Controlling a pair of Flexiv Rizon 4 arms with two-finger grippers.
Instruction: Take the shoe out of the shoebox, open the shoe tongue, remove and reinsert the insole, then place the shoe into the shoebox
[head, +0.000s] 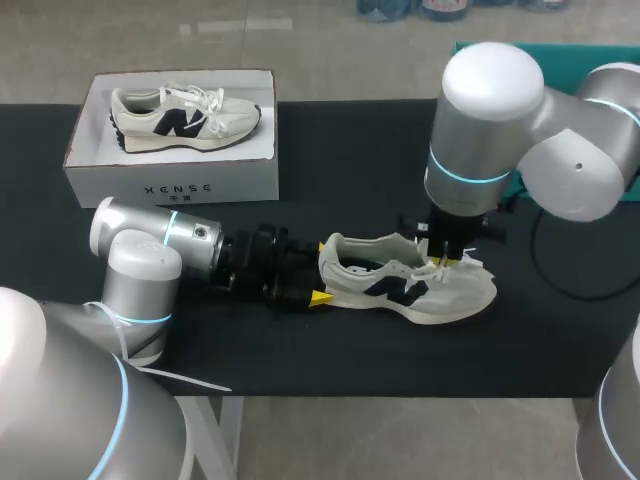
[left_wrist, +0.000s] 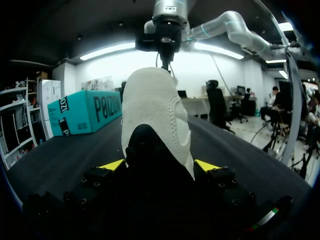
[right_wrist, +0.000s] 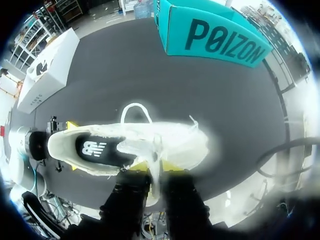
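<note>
We see a cream shoe (head: 410, 280) with a dark letter mark on its side, white laces and a black insole (right_wrist: 100, 150) bearing a white logo. Our worktop (head: 350, 170) is black. The shoebox (head: 170, 188) near its far left corner is white with dark lettering; the second shoe (head: 185, 118) inside is cream with a black mark. Our left gripper (left_wrist: 160, 165) and right gripper (right_wrist: 156, 167) show yellow tips on black bodies. Left arm (head: 150, 250) and right arm (head: 490, 110) are silver-grey with pale blue rings. The box (right_wrist: 215, 32) at the far right edge is teal with dark lettering.

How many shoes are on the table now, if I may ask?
2. One shoe lies in the white shoebox at the far left; the other shoe lies on the table, its heel held by the left end effector. No more visible.
</note>
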